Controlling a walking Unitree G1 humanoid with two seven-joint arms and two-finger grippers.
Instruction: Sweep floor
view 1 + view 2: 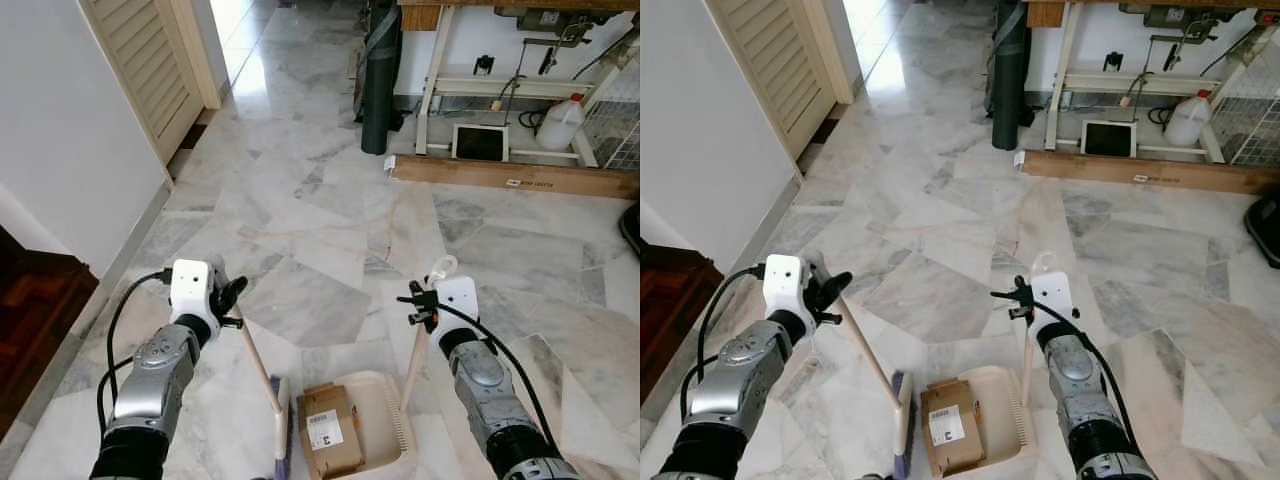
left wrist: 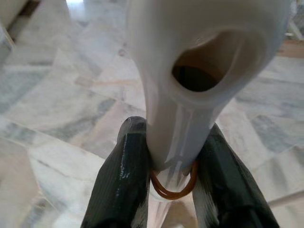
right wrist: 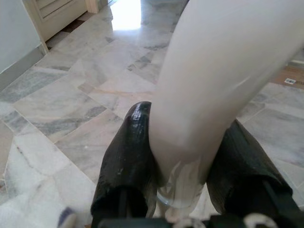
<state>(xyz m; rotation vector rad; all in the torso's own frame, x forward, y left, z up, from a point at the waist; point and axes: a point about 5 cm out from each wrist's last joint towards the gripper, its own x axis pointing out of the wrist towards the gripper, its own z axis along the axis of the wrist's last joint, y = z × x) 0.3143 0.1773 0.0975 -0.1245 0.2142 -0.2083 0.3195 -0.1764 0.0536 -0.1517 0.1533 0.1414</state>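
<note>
I am seeing the left gripper point(image 1: 232, 300) pinching the pale wooden handle of the broom point(image 1: 259, 366) at the lower left of the frame, the stick slanting down to a purple-bristled head point(image 1: 280, 462) that is resting on the marble floor point(image 1: 300, 200) at the bottom edge. The right gripper point(image 1: 418, 305) is clamping the upright handle of the cream dustpan point(image 1: 385, 400) at lower centre, and a flattened brown cardboard box point(image 1: 328, 428) with a white label is lying only partly in its tray, just beside the broom head.
</note>
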